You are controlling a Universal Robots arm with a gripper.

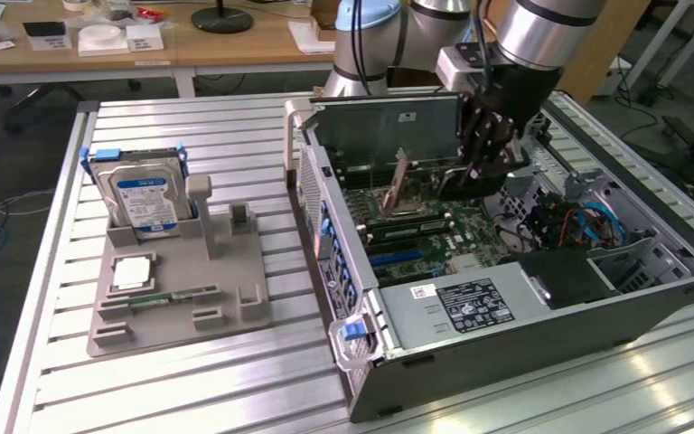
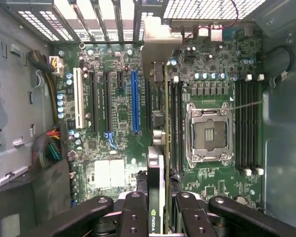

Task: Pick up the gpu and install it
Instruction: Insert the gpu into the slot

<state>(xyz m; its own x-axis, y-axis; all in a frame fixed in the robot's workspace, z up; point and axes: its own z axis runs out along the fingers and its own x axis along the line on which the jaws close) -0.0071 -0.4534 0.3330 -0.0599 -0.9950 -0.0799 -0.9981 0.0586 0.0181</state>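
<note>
My gripper [image 1: 482, 176] reaches down into the open computer case [image 1: 360, 271] and is shut on the gpu [image 1: 450, 185], a thin card held on edge above the motherboard [image 1: 426, 240]. In the wrist view the black fingers [image 2: 133, 217] clamp the gpu [image 2: 159, 148] from both sides. The card runs edge-on away from them, and its metal end bracket [image 2: 155, 39] is close to the slotted rear wall of the case. It hangs between the long blue slot [image 2: 134, 101] and the memory slots [image 2: 176, 123], beside the processor socket [image 2: 209, 133].
A blue-labelled hard drive [image 1: 142, 194] stands in a grey holder [image 1: 178, 307] at the exterior view's left, with a small memory stick [image 1: 173, 297] lying on it. Inside the case are the power supply [image 1: 480, 303] and bundles of cables [image 1: 576, 226]. Case walls close in around the gripper.
</note>
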